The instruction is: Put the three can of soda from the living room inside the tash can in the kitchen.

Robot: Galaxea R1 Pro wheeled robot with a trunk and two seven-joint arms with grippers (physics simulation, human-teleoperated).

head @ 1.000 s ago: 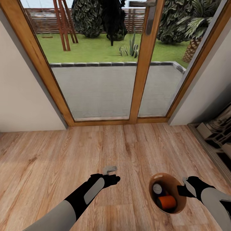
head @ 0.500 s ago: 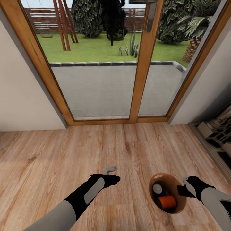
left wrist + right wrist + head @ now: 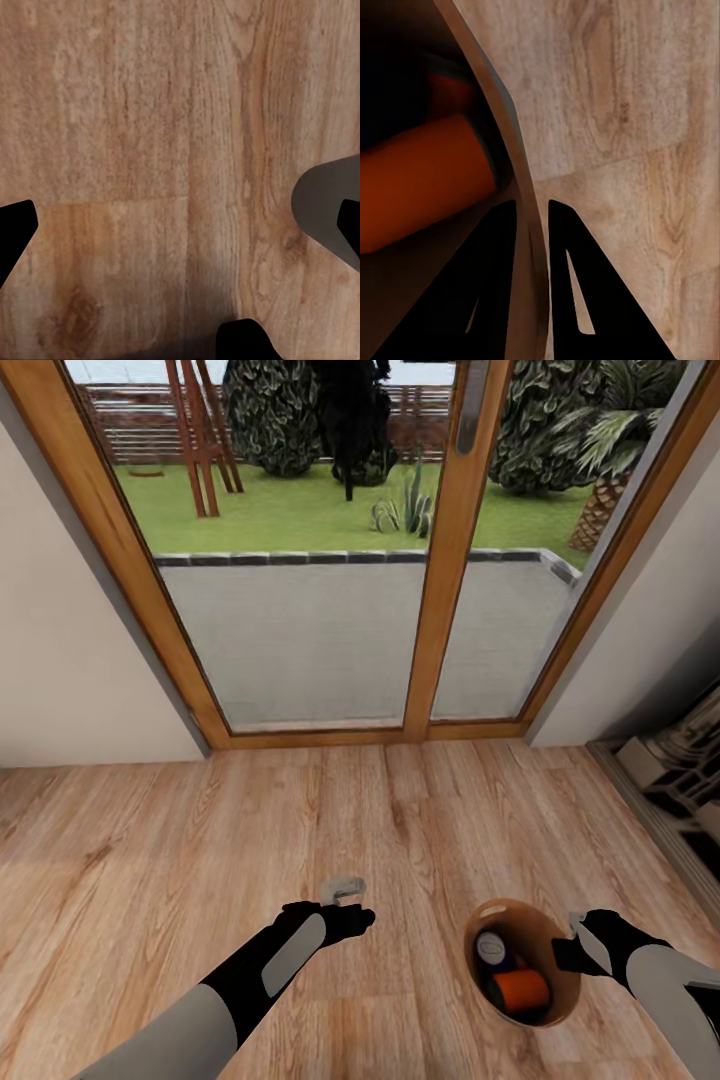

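Note:
The tash can (image 3: 546,944), tan-brown inside, hangs just above the wood floor at the lower right of the head view. My right gripper (image 3: 570,952) is shut on its rim. Inside lie an orange can of soda (image 3: 520,990) and a blue one with a silver top (image 3: 492,948); a sliver of more orange shows between them. In the right wrist view the fingers (image 3: 487,285) straddle the bin's wall (image 3: 506,154), with the orange can (image 3: 420,180) inside. My left gripper (image 3: 345,890) stands open over bare floor, its fingers (image 3: 326,206) wide apart.
Wood-framed glass doors (image 3: 445,610) stand straight ahead, with a terrace and a garden behind them. White walls flank them on both sides. A dark shelf unit (image 3: 680,780) lines the right edge. Light wood floor (image 3: 200,840) stretches to the left.
The whole view has crept slightly, with the door handle sliding up toward the picture's top. Both arms and the bin keep their pose.

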